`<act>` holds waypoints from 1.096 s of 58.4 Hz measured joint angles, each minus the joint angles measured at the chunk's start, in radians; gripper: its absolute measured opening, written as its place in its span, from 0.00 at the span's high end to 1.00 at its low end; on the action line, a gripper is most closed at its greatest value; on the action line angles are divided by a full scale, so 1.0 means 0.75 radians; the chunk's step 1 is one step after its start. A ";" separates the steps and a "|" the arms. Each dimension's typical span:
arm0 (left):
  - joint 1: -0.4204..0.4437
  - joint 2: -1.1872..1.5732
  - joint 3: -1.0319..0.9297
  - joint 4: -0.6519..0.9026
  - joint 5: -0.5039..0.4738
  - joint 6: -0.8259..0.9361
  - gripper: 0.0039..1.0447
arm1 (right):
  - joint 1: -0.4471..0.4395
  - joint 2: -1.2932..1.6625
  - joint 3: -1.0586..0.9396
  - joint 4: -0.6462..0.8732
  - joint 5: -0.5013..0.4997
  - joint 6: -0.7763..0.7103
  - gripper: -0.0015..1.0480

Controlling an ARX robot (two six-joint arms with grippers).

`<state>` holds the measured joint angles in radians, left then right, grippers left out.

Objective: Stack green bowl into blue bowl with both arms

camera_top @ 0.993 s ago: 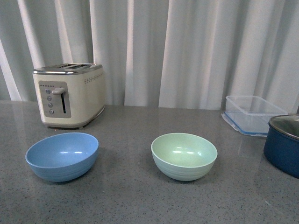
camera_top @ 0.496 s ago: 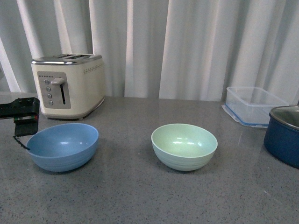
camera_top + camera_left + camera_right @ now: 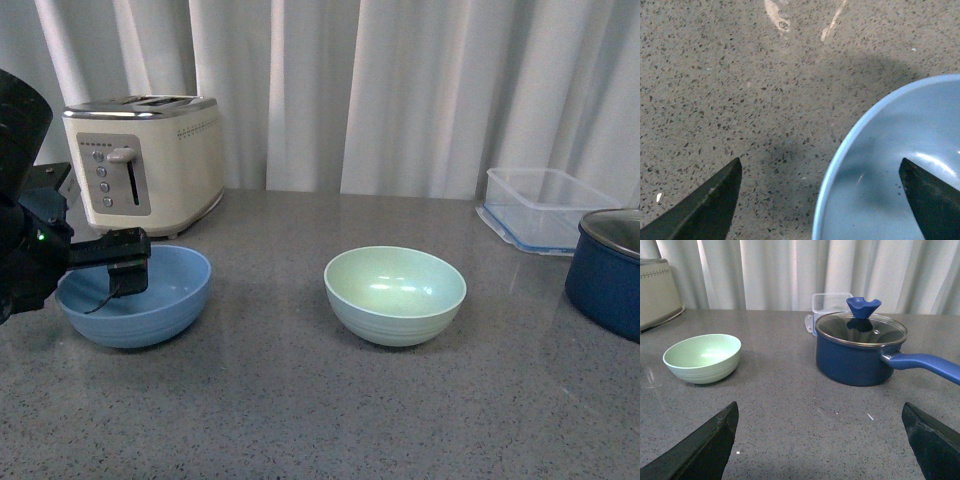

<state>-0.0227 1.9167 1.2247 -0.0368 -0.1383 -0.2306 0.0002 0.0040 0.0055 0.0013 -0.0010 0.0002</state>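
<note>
The green bowl (image 3: 395, 294) sits upright on the grey counter, right of centre; it also shows in the right wrist view (image 3: 702, 357). The blue bowl (image 3: 150, 303) sits at the left, below the toaster. My left gripper (image 3: 127, 268) hangs open over the blue bowl's near-left rim. In the left wrist view its jaws straddle the bowl's rim (image 3: 840, 155), one tip over the counter, one over the bowl's inside. My right gripper (image 3: 820, 440) is open and empty, low over bare counter, apart from the green bowl. It is out of the front view.
A cream toaster (image 3: 145, 162) stands behind the blue bowl. A dark navy pot with glass lid (image 3: 860, 347) and long handle stands right of the green bowl, its edge also in the front view (image 3: 610, 280). A clear plastic container (image 3: 545, 208) sits behind it. White curtains at back.
My left arm has come in from the left, and its gripper has moved from beside the blue bowl to over its rim. The view has tilted, so things sit higher in frame.
</note>
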 joint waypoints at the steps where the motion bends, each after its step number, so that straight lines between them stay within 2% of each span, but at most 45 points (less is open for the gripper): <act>1: -0.001 0.001 0.005 0.001 0.000 0.000 0.15 | 0.000 0.000 0.000 0.000 0.000 0.000 0.10; 4: -0.006 0.005 0.015 0.001 0.000 -0.002 0.21 | 0.000 0.000 0.000 0.000 0.000 0.000 0.10; 8: -0.015 0.009 0.026 -0.011 -0.016 -0.010 0.37 | 0.000 0.000 0.000 0.000 0.000 0.000 0.10; 12: -0.016 0.010 0.026 -0.015 -0.018 -0.010 0.46 | 0.000 0.000 0.000 0.000 0.000 0.000 0.10; 20: -0.017 0.010 0.026 -0.049 -0.021 -0.031 0.76 | 0.000 0.000 0.000 0.000 0.000 0.000 0.10; 25: -0.017 0.009 0.026 -0.052 -0.020 -0.053 0.91 | 0.000 0.000 0.000 0.000 0.000 0.000 0.10; 29: -0.017 0.002 0.028 -0.058 -0.019 -0.071 0.95 | 0.000 0.000 0.000 0.000 0.000 0.000 0.10; 43: -0.035 -0.042 0.041 -0.110 -0.004 -0.102 0.95 | 0.000 0.000 0.000 0.000 0.000 0.000 0.10; 64: -0.168 -0.118 0.142 -0.155 0.010 -0.170 0.95 | 0.000 0.000 0.000 0.000 0.000 0.000 0.10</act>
<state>-0.1490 1.8282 1.3312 -0.1528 -0.1310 -0.3584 0.0002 0.0040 0.0055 0.0013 -0.0010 0.0002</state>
